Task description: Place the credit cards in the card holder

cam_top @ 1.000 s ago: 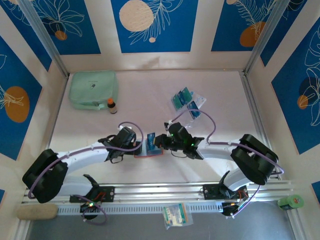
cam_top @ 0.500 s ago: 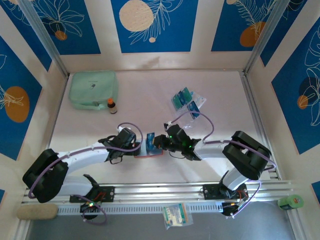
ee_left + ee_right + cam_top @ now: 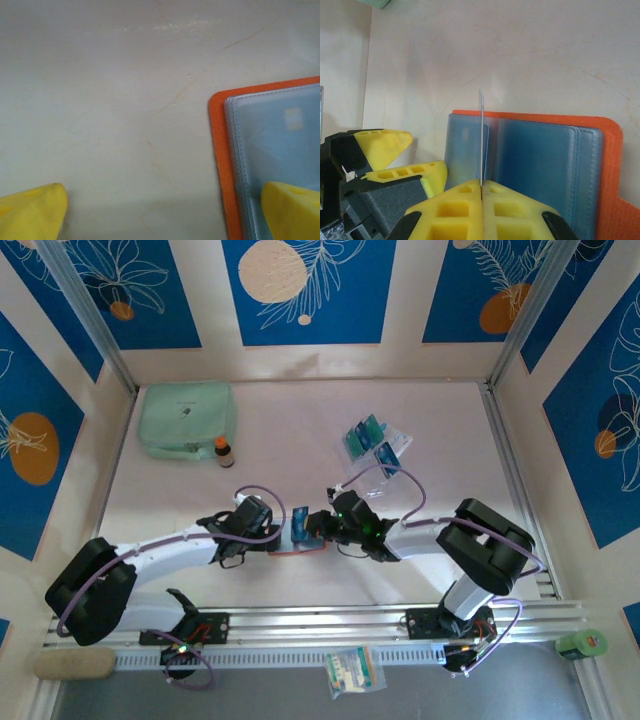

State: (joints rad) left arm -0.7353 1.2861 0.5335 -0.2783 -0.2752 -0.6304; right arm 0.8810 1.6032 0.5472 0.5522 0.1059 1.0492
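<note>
Holding blue credit card (image 3: 481, 131) upright over open orange card holder (image 3: 612, 150), right gripper (image 3: 481, 186) pinched tight; left gripper (image 3: 162, 212) wide open at holder edge; other cards (image 3: 365, 436) lie well apart, not yet in

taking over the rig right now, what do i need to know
Left gripper open, one finger over the edge of the open card holder.
Right gripper shut on one card, held edge-on above the holder's pockets.
Other cards lie in a heap toward the table's back, just right of centre.
Held card not yet in; the heap is left. Whether any pocket is filled is unclear.
</note>
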